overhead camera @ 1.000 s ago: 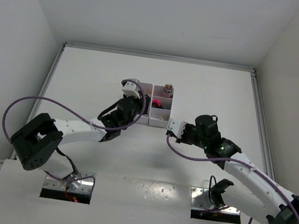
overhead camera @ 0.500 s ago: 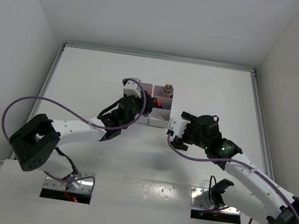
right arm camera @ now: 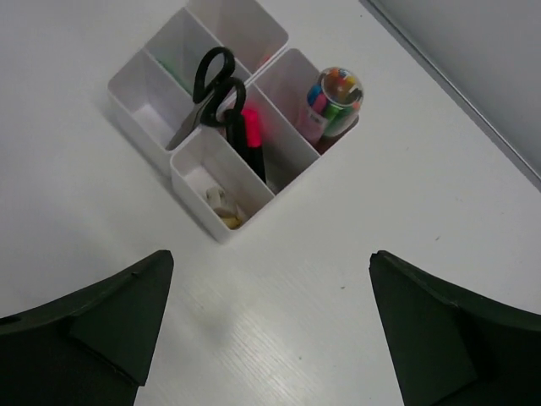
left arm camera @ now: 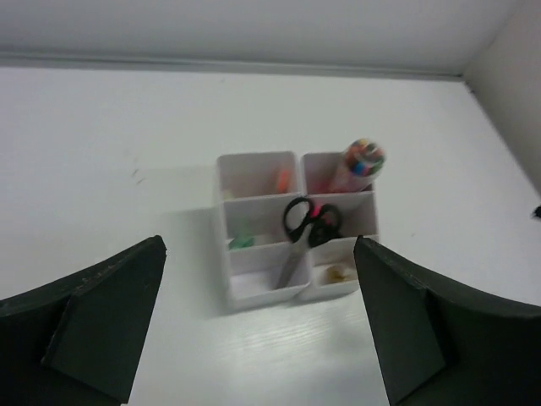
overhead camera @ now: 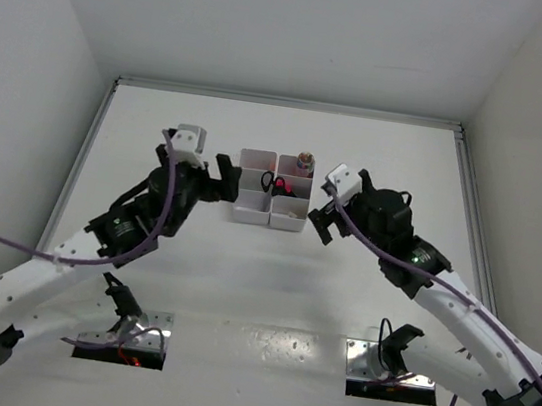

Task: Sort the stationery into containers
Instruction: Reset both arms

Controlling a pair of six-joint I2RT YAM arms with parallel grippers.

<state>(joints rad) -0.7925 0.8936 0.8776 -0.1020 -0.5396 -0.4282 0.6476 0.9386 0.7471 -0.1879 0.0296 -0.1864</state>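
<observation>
Here's the white organiser (overhead camera: 250, 214), sitting mid-table (overhead camera: 380, 148) between the two arms, six open compartments in a two-by-three block. Far-right corner: a bundle of pens (right arm camera: 335, 95) standing upright, coloured tips showing. Next to it, in the middle cell on the right side, a pink highlighter (right arm camera: 251, 127) leaning with its black cap down. The black-handled scissors (right arm camera: 213, 78) rest with their loops over the middle divider and the blades slanting down into the near-left cell. The near-right cell holds the small pale erasers (right arm camera: 223, 208) on its floor. On the left side, the middle cell shows something green (left arm camera: 242, 242), mostly hidden by the wall, and the far-left cell shows a sliver of orange-pink (left arm camera: 281, 179); too little of either shows to name them. Now the hands: the left gripper (overhead camera: 221, 182) hangs at the organiser's left side, jaws spread wide, nothing between them, and its wrist view shows bare table between its fingers (left arm camera: 106, 317) and the box. The right gripper (overhead camera: 322, 223) sits off the right side, just as wide apart and empty, fingers (right arm camera: 439, 334) clear of the organiser and touching nothing.
</observation>
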